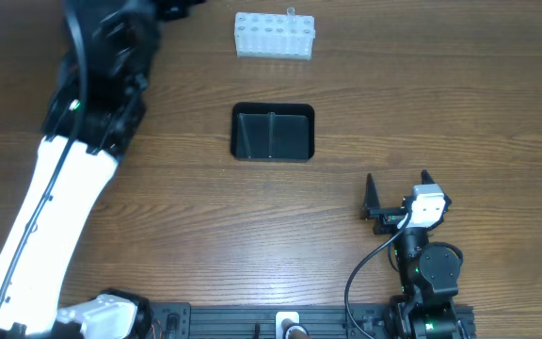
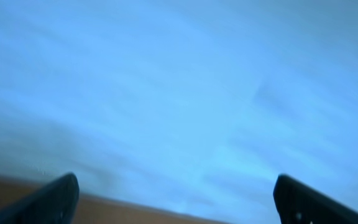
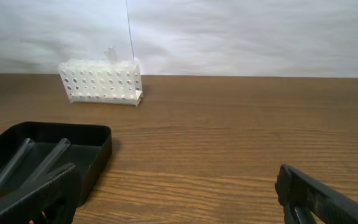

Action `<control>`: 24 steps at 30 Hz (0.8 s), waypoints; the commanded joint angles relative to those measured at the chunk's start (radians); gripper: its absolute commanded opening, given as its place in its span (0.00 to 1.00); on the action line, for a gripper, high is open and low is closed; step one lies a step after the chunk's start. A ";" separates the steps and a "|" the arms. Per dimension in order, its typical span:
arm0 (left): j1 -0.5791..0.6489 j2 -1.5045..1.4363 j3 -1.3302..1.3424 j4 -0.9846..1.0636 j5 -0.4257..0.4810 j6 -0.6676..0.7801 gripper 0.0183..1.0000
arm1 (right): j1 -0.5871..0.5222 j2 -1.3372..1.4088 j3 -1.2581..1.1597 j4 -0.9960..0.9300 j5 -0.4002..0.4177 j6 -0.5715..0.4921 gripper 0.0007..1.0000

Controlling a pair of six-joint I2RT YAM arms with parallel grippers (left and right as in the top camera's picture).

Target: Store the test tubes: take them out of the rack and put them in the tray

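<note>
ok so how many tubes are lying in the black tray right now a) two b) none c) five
a, since the right wrist view shows two clear tubes lying side by side inside the tray.

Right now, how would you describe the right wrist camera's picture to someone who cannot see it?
A black tray holding two clear test tubes sits on a wooden table, near the camera. Farther back stands a white rack with one tube sticking up from it. The two dark fingers of the right gripper sit spread open in the foreground.
</note>
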 commanded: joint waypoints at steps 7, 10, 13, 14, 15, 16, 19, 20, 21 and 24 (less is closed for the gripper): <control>0.148 -0.317 -0.492 0.198 0.145 0.107 1.00 | 0.005 -0.008 -0.006 -0.002 0.009 0.002 0.99; 0.191 -0.420 -0.605 0.236 0.145 0.111 1.00 | 0.005 -0.008 -0.006 -0.001 0.009 0.002 0.99; 0.220 -0.526 -0.711 0.278 0.185 0.181 1.00 | 0.005 -0.008 -0.006 -0.002 0.009 0.002 0.99; 0.225 -0.566 -0.750 0.296 0.200 0.212 1.00 | 0.005 -0.008 -0.006 -0.001 0.009 0.002 0.99; 0.228 -0.605 -0.789 0.312 0.209 0.237 1.00 | 0.005 -0.008 -0.006 -0.002 0.009 0.002 0.99; 0.229 -0.637 -0.823 0.328 0.209 0.253 1.00 | 0.005 -0.008 -0.006 -0.001 0.009 0.002 0.99; 0.232 -0.740 -0.942 0.375 0.209 0.260 1.00 | 0.005 -0.008 -0.006 -0.002 0.009 0.002 0.99; 0.235 -0.771 -0.979 0.384 0.219 0.260 1.00 | 0.005 -0.008 -0.006 -0.002 0.009 0.002 0.99; 0.238 -0.801 -1.017 0.392 0.234 0.260 1.00 | 0.005 -0.008 -0.006 -0.001 0.009 0.002 0.99; 0.249 -0.918 -1.139 0.417 0.272 0.259 1.00 | 0.005 -0.008 -0.006 -0.001 0.009 0.002 0.99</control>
